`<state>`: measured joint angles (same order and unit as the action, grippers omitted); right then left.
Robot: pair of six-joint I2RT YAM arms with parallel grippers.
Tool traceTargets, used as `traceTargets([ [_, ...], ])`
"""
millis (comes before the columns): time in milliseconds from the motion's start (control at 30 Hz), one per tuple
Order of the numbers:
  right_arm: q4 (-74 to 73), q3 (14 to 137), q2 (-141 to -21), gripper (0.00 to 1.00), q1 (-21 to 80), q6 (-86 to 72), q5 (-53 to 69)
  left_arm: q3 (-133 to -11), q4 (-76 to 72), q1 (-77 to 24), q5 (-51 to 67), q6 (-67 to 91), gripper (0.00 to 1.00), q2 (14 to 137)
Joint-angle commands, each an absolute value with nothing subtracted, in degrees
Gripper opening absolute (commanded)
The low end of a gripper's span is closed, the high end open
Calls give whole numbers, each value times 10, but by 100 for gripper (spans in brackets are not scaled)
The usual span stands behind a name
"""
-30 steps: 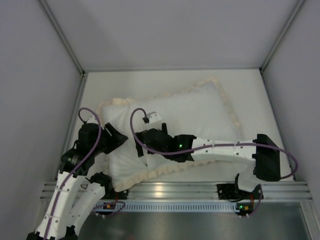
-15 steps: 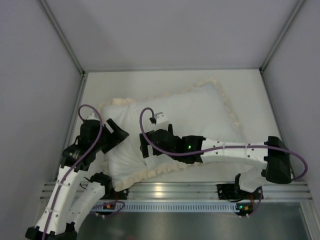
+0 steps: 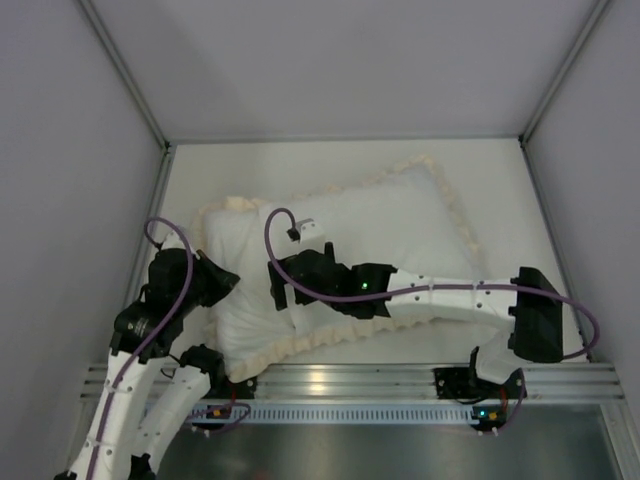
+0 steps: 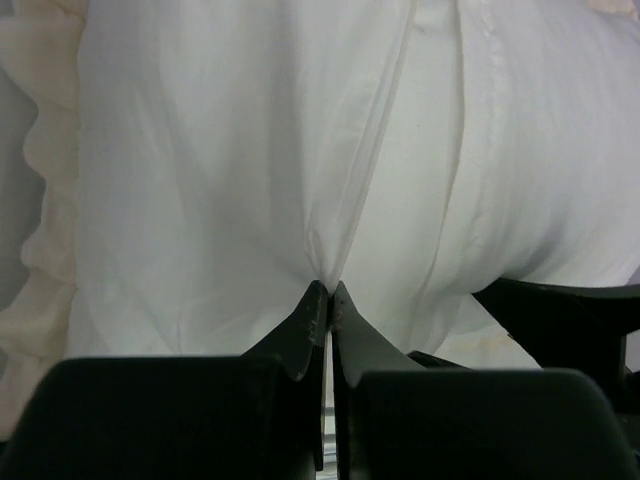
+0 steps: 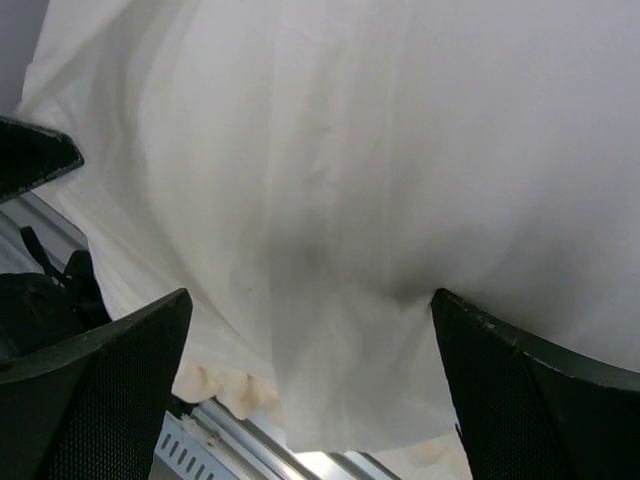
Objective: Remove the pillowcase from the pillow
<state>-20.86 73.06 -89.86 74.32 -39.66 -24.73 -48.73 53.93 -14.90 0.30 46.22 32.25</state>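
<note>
Plump, frilled white pillowcase (image 3: 395, 215), lying diagonally

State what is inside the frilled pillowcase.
The pillowcase bulges plumply, so the pillow is probably inside, but the white cover hides it. The left gripper pinches this cover's fabric.

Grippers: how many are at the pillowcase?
2. The left gripper pinches a fold near the left end of the pillowcase; the right gripper is open over the fabric beside it.

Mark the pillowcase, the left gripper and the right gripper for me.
pillowcase (image 3: 458, 210): top external view, cream frill along its right edge.
left gripper (image 4: 328, 292): left wrist view, closed fingertips pinching white fabric.
right gripper (image 5: 310, 300): right wrist view, midway between spread fingers.
</note>
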Motion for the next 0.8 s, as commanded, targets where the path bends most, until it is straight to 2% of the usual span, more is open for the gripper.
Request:
traceTargets([
  [0, -193, 795, -943, 100, 737, -379, -210, -519, 570, -150, -3, 445, 0, 304],
  [133, -193, 833, -994, 99, 737, -380, -214, -515, 575, -150, 56, 441, 0, 292],
  [433, -193, 890, -1105, 99, 741, -386, -202, -501, 575, -150, 62, 432, 0, 286],
  [600, -239, 911, -1162, 98, 737, -444, -308, -489, 574, -150, 55, 439, 0, 279],
  [700, -243, 902, -1173, 84, 736, -475, -363, -490, 574, -150, 53, 441, 0, 274],
  [767, -243, 900, -1180, 55, 730, -480, -373, -492, 574, -150, 52, 442, 0, 273],
])
